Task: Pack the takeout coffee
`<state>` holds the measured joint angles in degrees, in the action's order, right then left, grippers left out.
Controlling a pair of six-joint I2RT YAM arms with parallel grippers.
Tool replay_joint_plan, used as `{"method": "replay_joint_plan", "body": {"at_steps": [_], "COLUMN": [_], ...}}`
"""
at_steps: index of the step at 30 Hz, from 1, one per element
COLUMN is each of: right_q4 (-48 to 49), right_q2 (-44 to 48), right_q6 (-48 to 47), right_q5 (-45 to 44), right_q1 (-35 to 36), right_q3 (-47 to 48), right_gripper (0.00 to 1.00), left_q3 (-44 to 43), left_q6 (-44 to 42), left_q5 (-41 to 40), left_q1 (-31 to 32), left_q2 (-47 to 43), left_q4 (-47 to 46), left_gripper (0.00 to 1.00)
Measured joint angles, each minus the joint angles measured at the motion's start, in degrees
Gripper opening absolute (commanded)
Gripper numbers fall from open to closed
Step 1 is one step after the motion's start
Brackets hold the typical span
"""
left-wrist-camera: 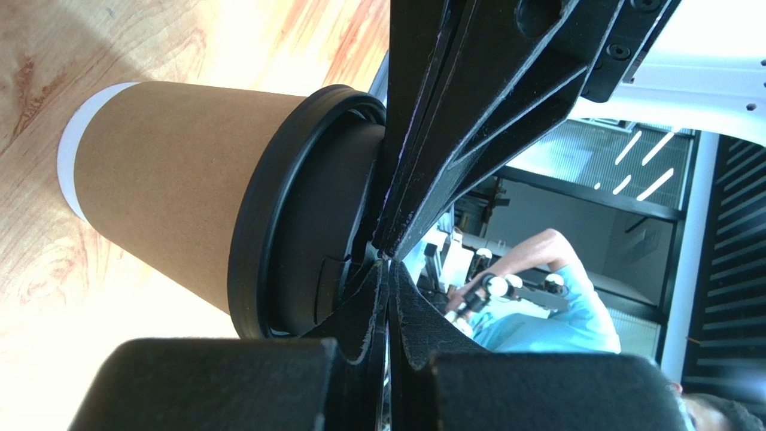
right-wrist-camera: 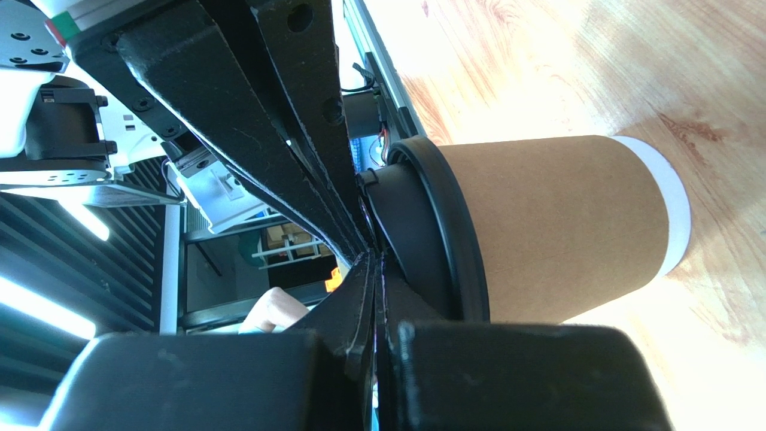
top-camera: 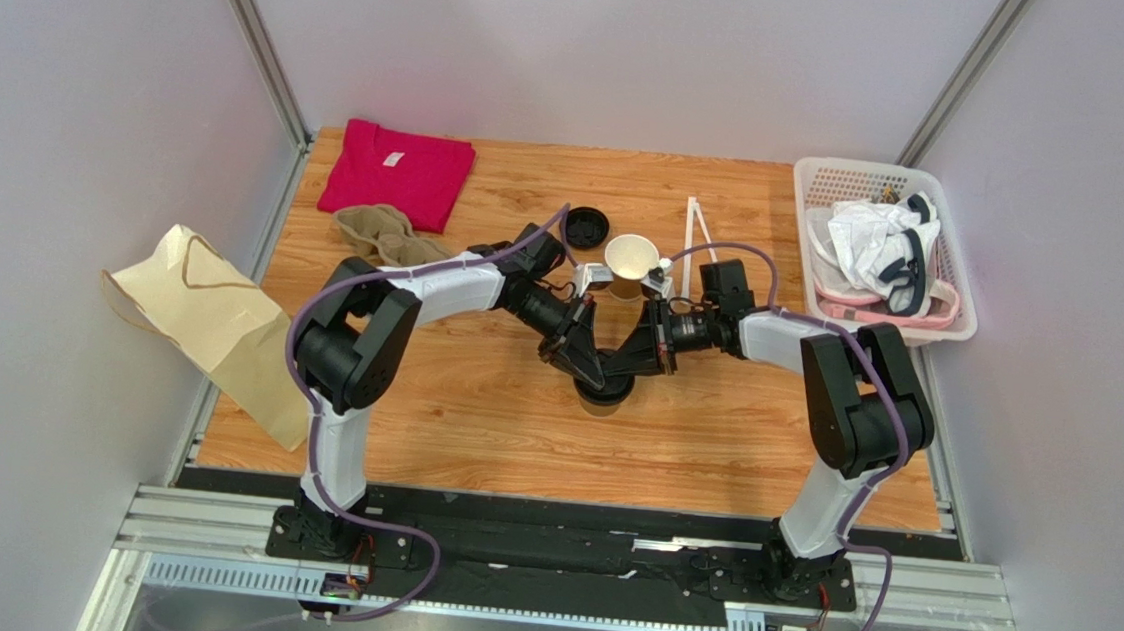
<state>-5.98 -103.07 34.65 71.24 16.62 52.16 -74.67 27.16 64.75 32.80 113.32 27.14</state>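
our two arms, the left arm (top-camera: 355,345) and the right arm (top-camera: 863,400), wear white link shells between bulky black joint housings, and a purple-grey cable (top-camera: 329,285) loops along each. the left gripper (left-wrist-camera: 388,259) has matte black, angular plastic fingers (left-wrist-camera: 476,99) with ribbed struts and small round black screws (left-wrist-camera: 616,51)

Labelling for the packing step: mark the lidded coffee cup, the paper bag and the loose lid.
lidded coffee cup (left-wrist-camera: 171,180), left wrist view, brown paper side.
paper bag (top-camera: 221,327), top view, flat tan side.
loose lid (top-camera: 584,227), top view, its middle.
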Motion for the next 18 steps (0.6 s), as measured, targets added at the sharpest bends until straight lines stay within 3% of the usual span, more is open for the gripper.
{"method": "replay_joint_plan", "body": {"at_steps": [18], "right_q4": [-8.79], "right_q2": [9.88], "right_q6": [-1.07], "right_q5": [-6.29], "right_q1": [0.55], "right_q3": [2.99], "right_gripper": [0.02], "left_q3": [3.93], "left_q6": [0.9], "left_q5": [-6.56], "left_q1": [-0.15], "left_q2": [-9.94], "left_q4": [-7.65], "left_gripper": [0.08]}}
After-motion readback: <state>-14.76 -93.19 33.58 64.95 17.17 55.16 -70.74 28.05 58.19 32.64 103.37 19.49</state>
